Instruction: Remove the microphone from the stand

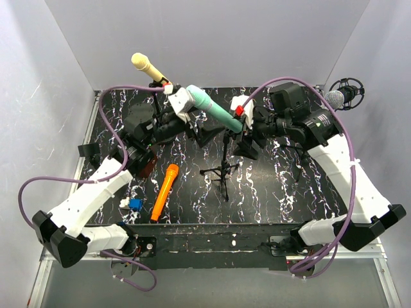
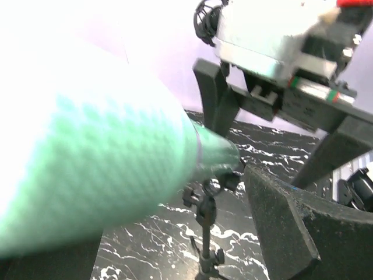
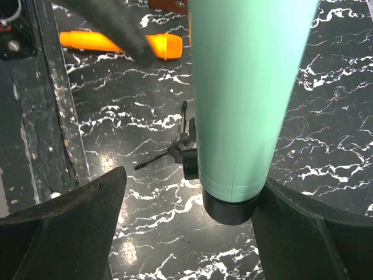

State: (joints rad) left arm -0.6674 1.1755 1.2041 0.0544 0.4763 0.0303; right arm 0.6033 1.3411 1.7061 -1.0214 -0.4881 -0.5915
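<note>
The stand (image 1: 223,172) holds 1 tilted green microphone (image 1: 215,110).

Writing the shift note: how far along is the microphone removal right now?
Done: approach only; the left gripper and right gripper flank the green microphone. In hand: both are open, nothing gripped. Left: close on it and lift it from the stand, where it appears seated.

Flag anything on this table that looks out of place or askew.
The orange microphone lies flat on the table, left of the stand, in no holder. The green microphone sits steeply tilted on that stand, though that may be its normal rest. Nothing looks spilled or broken.
</note>
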